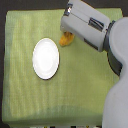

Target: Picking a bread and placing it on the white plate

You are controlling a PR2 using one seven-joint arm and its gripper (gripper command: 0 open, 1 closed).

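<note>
Roughly early stage: white plate [45, 58] sits bare on the desk [30, 100], bread [65, 39] off it, mostly hidden under the arm. Claw is hidden too, so can't tell its opening or whether it grips; lift and placing remain.

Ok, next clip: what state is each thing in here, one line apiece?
Round white plate: empty, flat on the cloth.
Golden-orange bread loaf: off the plate, on the cloth towards the exterior view's right of the plate, mostly hidden under the arm.
Grey robot pincer: over the bread; open or shut cannot be told.
Green cloth: spread flat over the table.
</note>
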